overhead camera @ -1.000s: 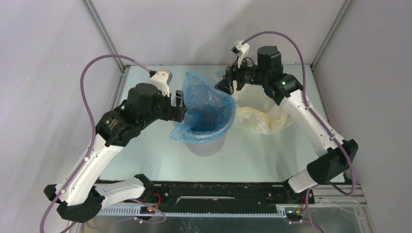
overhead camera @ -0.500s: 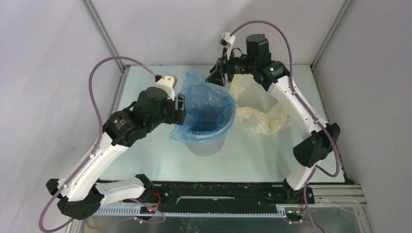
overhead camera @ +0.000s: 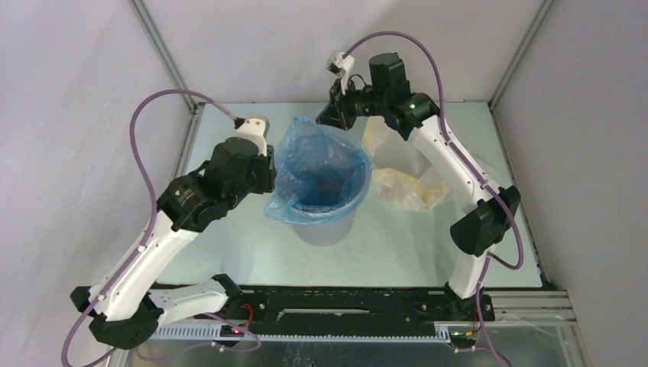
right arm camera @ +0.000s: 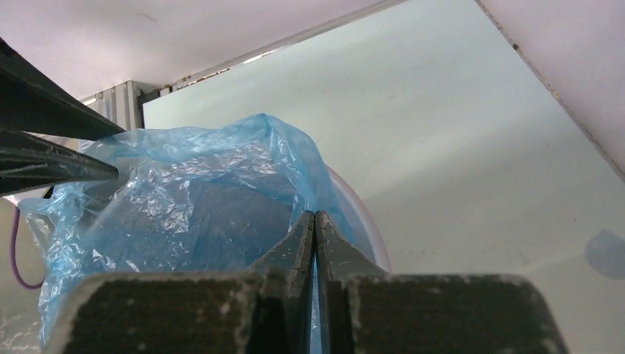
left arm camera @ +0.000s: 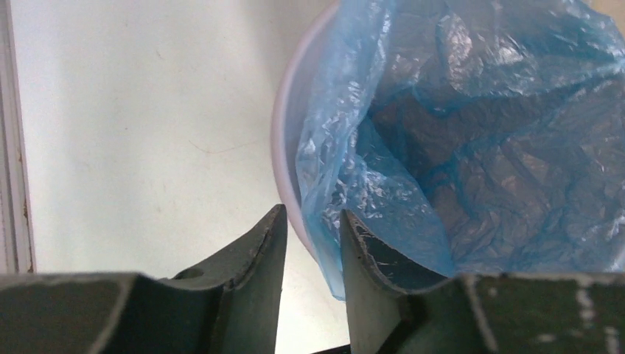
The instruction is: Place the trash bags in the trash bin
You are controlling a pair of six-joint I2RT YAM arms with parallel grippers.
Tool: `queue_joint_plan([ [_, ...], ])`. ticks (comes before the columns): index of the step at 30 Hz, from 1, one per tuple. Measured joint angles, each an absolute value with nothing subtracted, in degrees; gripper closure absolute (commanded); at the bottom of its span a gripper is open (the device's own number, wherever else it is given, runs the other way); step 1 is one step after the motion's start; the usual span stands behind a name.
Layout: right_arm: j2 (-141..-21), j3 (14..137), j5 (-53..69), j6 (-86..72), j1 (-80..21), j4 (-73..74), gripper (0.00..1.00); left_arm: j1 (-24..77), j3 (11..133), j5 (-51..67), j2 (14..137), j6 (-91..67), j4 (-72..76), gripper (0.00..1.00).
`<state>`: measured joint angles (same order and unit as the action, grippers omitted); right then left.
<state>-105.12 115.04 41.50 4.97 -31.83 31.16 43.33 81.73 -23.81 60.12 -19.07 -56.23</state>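
The blue bag (overhead camera: 321, 164) already sits inside the bin (overhead camera: 327, 229) on the desk (overhead camera: 229, 252), its far edge pinched by the closed right end effector (right arm camera: 315, 217), the left end effector (left arm camera: 312, 215) parted at the rim, so next probably comes draping that edge over.

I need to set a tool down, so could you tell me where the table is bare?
Bare table: the near strip in front of the bin, and the far-right corner beyond the yellow bag. Crowded: the bin's rim, left end effector at it, right end effector pinching the blue bag.
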Motion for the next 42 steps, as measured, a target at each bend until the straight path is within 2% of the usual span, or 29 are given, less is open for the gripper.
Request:
queue_joint_plan([
  [9, -105.34, 115.07, 37.69, 3.07, -31.05, 30.68, 1.0, 35.44, 78.52, -20.62, 57.54, -18.96, -54.33, 0.99],
  [26, -112.44, 119.26, 36.58, -1.93, -29.26, 27.07, 1.0, 25.1, 73.1, -10.31, 59.13, -18.57, -45.76, 1.0],
  [42, -120.44, 120.44, 38.33, -2.92, -27.66, 28.16, 1.0, 20.71, 63.42, -4.36, 61.65, -19.16, -40.16, 1.0],
])
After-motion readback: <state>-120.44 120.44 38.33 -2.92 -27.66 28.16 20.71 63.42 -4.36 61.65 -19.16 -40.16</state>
